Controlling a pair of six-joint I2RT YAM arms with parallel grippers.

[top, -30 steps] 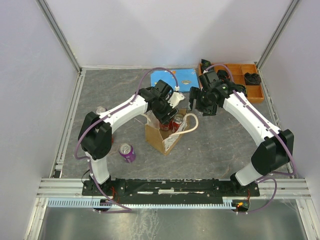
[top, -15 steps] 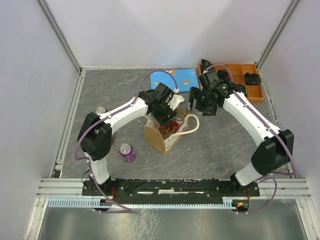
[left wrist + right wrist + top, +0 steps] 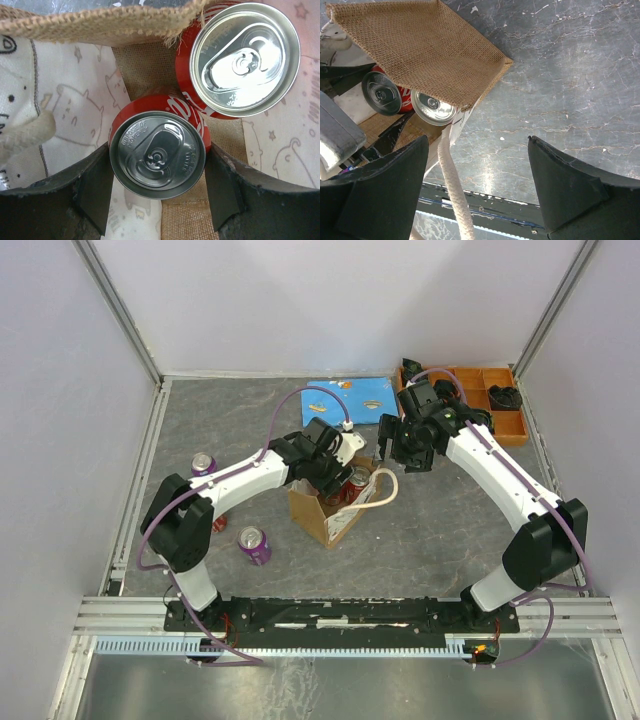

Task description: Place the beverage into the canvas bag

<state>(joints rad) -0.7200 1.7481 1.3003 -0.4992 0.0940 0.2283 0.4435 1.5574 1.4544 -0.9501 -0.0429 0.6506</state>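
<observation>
Tabletop [image 3: 450, 520]: grey, carrying the canvas bag [image 3: 318, 515] upright at centre, mouth open upward

Left arm [image 3: 250, 475]: reaches over the bag from the left, wrist pointed down into the mouth

Right arm [image 3: 490, 465]: hovers just beyond the bag's far right corner. Right jaws are spread wide with nothing between them, and the bag lies below and off to one side

Left jaws: closed on the red can [image 3: 157, 155], one pad against each side

Red can: upright, long axis vertical, lid toward the wrist. It is below the bag rim and inside the lining, close beside a second red can [image 3: 245, 60]

Judgement: the left arm is the engaged one. Release calls for a plain opening, then a vertical lift clear of the rim

Purple can [image 3: 253, 545]: on the tabletop outside the bag, near the left arm's base
</observation>
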